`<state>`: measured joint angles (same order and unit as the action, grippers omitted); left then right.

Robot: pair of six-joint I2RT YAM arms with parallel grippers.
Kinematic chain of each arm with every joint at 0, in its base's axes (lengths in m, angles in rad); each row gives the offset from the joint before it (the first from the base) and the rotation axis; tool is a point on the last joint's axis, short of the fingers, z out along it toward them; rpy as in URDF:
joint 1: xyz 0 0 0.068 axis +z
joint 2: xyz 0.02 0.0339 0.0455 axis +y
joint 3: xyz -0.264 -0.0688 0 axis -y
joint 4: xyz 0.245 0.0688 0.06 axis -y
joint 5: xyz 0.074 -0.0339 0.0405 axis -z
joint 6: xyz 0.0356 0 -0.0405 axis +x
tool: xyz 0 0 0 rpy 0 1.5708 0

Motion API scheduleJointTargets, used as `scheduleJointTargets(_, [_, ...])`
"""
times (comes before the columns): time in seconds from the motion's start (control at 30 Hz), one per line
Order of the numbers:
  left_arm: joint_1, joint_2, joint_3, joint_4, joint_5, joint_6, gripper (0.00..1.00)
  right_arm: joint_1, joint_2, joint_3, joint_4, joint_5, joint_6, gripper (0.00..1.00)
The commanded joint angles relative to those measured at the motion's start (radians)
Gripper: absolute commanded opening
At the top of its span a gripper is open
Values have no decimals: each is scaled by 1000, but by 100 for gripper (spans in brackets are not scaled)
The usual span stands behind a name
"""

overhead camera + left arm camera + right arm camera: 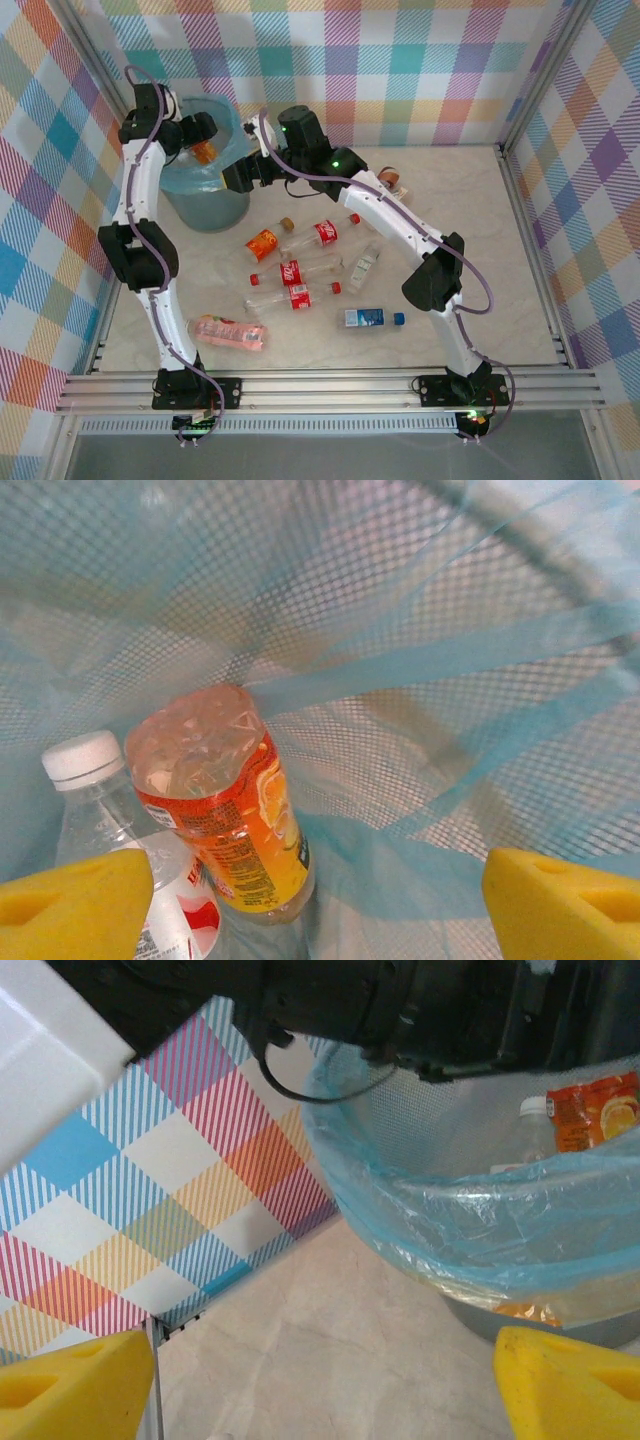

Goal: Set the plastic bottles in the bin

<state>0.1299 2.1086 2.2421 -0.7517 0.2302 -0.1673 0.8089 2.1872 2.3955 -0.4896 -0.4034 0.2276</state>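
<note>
In the left wrist view the left gripper (320, 920) hangs inside the bin (420, 610), and its yellow fingertips (70, 905) stand wide apart with nothing pinched between them. Below the gripper, a little toward its left finger, an orange-label bottle (225, 800) lies with its bottom turned up to the camera. It is free of both fingers. A white-capped bottle (95, 790) lies just beside it, under the left finger, against the blue bag. In the right wrist view the right gripper (320, 1400) is also spread, and between its yellow pads (570, 1385) there is only the bare desk (330, 1360). The bin stands ahead of this gripper and to its right, apart from the pads, and the same two bottles show over its near rim. The black left arm (400, 1010) reaches over the rim above. In the top view the left gripper is over the bin opening and the right gripper is just beside the bin's outer wall. The other plastic bottles (292, 297) lie on the desk well apart from both grippers, toward the arm bases. Among them a pink bottle (228, 332) and a blue-label bottle (370, 318) are the farthest from the grippers.
</note>
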Motion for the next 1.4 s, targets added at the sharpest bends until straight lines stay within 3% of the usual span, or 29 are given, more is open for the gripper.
scheduleJointTargets(0.0, [4, -133, 10, 0, -18, -3, 85, 4, -70, -8, -26, -18, -13, 88])
scheduleJointTargets(0.17, [-22, -242, -15, -21, -53, 22, 85, 6, -165, -106, -33, 13, -23, 87])
scheduleJointTargets(0.33, [-77, -399, -158, 4, -81, 53, 84, 6, -300, -282, -41, 24, -86, 86])
scheduleJointTargets(0.8, [-299, -911, -735, -7, -74, 107, 83, 18, -641, -856, -100, -122, -519, 84])
scheduleJointTargets(1.03, [-358, -1132, -1004, -46, -44, 25, 83, 110, -636, -1016, -77, -56, -699, 84])
scheduleJointTargets(1.37, [-375, -1331, -1214, -160, -115, -124, 82, 326, -479, -1053, 99, 61, -635, 83])
